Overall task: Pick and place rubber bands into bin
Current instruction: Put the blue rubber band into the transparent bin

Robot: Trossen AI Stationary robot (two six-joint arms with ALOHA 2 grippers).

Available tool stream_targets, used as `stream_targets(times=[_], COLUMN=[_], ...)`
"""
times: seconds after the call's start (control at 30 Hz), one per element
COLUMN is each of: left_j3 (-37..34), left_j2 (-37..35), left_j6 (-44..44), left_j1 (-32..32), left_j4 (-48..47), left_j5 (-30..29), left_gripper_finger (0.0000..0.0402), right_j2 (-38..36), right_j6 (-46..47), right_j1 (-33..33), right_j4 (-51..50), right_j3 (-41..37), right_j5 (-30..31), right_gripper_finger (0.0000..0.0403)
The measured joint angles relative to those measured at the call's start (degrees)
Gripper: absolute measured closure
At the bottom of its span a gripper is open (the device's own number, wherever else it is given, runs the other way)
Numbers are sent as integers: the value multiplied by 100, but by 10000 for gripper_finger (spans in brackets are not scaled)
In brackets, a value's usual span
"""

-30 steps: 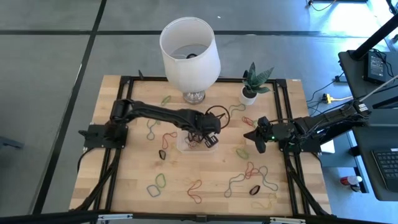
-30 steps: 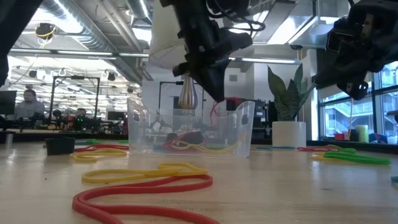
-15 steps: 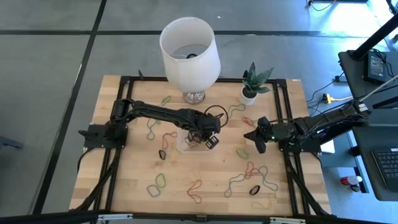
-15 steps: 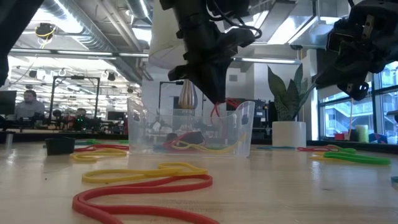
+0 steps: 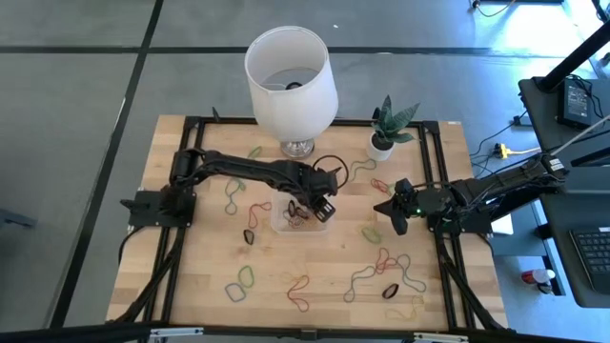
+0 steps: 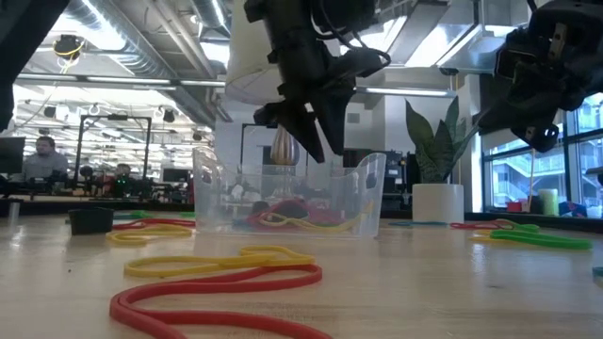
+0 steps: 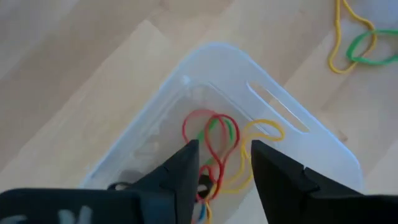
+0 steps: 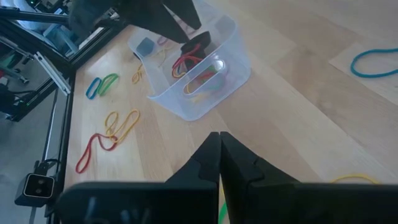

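The clear plastic bin (image 5: 278,227) stands at the table's middle and holds several rubber bands, among them a red loop (image 7: 208,127) and yellow ones (image 6: 311,222). My left gripper (image 5: 322,202) hangs open and empty just above the bin's far right part; its fingers (image 6: 311,151) point down at the bin's rim height. The bin also shows in the left wrist view (image 7: 280,112) and the right wrist view (image 8: 205,93). My right gripper (image 5: 389,215) is shut and empty, held above the table to the right of the bin. Many loose rubber bands (image 5: 381,262) lie on the table.
A white lampshade (image 5: 291,76) and a small potted plant (image 5: 383,141) stand at the far edge. Loose bands (image 5: 370,232) lie near the front (image 5: 240,283), left of the bin (image 5: 233,198) and by the right gripper. Long yellow and red bands (image 6: 226,273) lie close to the low camera.
My left gripper has opened and let go of a red rubber band that hung from its shut fingertips into the bin. The band has fallen in among the others. The gripper has shifted slightly toward the table's far edge.
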Motion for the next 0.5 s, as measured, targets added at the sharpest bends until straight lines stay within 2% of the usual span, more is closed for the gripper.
stream_targets(times=[0.13,0.27,0.5], left_j3=[-1,-2,-4], left_j2=[-157,-439,-981], left_j6=[-7,187,990], left_j1=[62,78,-39], left_j4=[-78,-195,-862], left_j5=[113,68,-32], left_gripper_finger=[261,285,389], right_j2=[-2,-4,-4], right_j6=[3,1,6], right_j1=[0,0,0], right_j4=[-30,-20,-7], right_j3=[0,0,0], right_j5=[-1,0,11], right_gripper_finger=[395,395,395])
